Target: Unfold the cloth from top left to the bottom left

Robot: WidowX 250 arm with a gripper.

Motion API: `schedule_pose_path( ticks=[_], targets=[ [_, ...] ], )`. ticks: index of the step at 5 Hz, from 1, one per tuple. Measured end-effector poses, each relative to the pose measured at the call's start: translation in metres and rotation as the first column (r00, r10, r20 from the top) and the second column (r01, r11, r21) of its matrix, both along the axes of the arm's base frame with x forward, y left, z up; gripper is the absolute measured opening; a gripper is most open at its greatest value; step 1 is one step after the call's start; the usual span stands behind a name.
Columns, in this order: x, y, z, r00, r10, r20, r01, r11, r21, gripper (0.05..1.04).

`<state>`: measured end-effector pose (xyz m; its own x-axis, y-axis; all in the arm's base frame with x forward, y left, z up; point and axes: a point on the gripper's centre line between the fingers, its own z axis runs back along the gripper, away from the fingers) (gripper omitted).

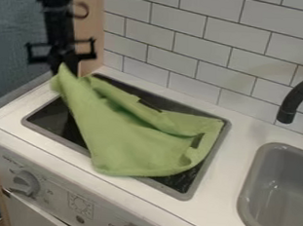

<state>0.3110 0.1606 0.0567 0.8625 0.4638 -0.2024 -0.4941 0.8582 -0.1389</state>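
End effector (65,66) at cloth (123,137), near wooden panel (89,20) and tiled wall (188,42).

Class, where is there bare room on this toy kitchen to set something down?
The white counter is free between the stovetop and the sink, and in a narrower strip before the stovetop. It is crowded at upper left, around the gripper and the green cloth's raised corner.
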Motion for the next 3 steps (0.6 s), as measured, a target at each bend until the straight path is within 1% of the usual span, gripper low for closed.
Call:
schedule_pose_path(
  ticks=[1, 2, 3],
  targets=[
    [-0.0016, 0.0067, -0.0015, 1.000, 0.004, 0.015, -0.004, 1.000, 0.006, 0.090],
    [-0.0022, 0.0071, -0.0015, 1.000, 0.008, 0.010, -0.008, 1.000, 0.010, 0.262],
    [-0.0016, 0.0060, -0.0015, 1.000, 0.017, 0.010, -0.018, 1.000, 0.007, 0.547]
  ],
)
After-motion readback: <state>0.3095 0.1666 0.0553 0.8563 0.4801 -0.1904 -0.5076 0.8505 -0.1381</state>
